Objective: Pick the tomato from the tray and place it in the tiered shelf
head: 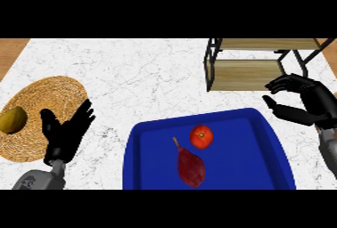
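Far out beyond my left hand [66, 131] lies a woven mat [56, 91] with a yellowish-green fruit [13, 119] on its outer edge. That hand rests over the mat's inner side, fingers up and spread, holding nothing.

Between my two hands sits the blue tray [256, 156]. On it, the tomato [202, 136] lies toward the far side, and a dark red pear-shaped fruit [191, 165] lies just nearer me, its stem pointing up and to the left, away from the tomato — with a clear gap, so they do not meet.

My right hand [299, 104] hovers past the tray's far right corner, open, thumb and fingers parted as if shaped for a grasp, with nothing in it. The tomato is inward of it and toward me; the tiered shelf [247, 67] stands just beyond it, its lower board close to my fingertips.

The risks, as I judge them: coming down on the tomato, my fingers may catch the red fruit's stem and nudge both — the tomato is round and could roll. And the shelf's dark frame is so near that a lift could clip it.
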Motion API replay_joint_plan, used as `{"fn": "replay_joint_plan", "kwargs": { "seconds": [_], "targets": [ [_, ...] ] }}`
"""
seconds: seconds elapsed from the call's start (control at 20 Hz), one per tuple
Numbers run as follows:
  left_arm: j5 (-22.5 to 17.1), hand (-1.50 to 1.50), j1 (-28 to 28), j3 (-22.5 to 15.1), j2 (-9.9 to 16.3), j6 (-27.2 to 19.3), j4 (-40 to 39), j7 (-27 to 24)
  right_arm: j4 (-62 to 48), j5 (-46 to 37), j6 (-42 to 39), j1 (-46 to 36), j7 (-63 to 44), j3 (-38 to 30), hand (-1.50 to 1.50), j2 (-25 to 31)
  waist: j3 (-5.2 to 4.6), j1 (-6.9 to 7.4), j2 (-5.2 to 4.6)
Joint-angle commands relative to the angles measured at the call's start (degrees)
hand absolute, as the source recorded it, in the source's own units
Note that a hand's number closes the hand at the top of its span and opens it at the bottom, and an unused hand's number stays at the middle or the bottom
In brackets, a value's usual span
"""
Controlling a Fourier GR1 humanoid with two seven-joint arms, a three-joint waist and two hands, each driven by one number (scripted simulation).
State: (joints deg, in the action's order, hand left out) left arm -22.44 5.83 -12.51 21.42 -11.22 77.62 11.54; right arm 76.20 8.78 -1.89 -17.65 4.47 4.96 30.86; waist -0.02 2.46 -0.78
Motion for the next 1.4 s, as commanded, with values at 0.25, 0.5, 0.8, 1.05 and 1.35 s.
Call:
{"fn": "replay_joint_plan", "kwargs": {
  "seconds": [0.25,0.5,0.8,1.05,1.35],
  "targets": [
    [-0.4,0.00,-1.6,2.6,0.8,1.1,-2.1,1.4,-14.1,-0.4,-23.8,-6.9,15.2,1.9,-1.50,6.5,0.07,-1.42,0.50],
    [1.3,0.00,-2.1,2.2,-1.1,-0.1,-1.4,1.0,-4.8,2.0,-30.4,-10.4,3.3,3.7,-1.50,7.8,-0.03,-2.28,0.88],
    [1.8,0.00,-2.1,3.6,-1.2,1.2,-4.9,-0.3,9.4,0.0,-28.1,-10.2,-12.6,9.4,-1.50,5.7,-0.12,-2.92,0.99],
    [1.8,0.00,-4.8,3.3,-1.6,2.5,-3.0,-0.6,17.0,-2.1,-21.2,-12.4,-29.3,11.4,-1.50,2.0,-0.10,-2.73,1.05],
    [1.2,0.00,-3.6,5.7,0.3,3.8,-1.0,2.4,19.7,-12.5,-14.8,-14.7,-41.2,18.0,-1.50,-5.6,-0.04,-2.15,0.87]
  ]
}}
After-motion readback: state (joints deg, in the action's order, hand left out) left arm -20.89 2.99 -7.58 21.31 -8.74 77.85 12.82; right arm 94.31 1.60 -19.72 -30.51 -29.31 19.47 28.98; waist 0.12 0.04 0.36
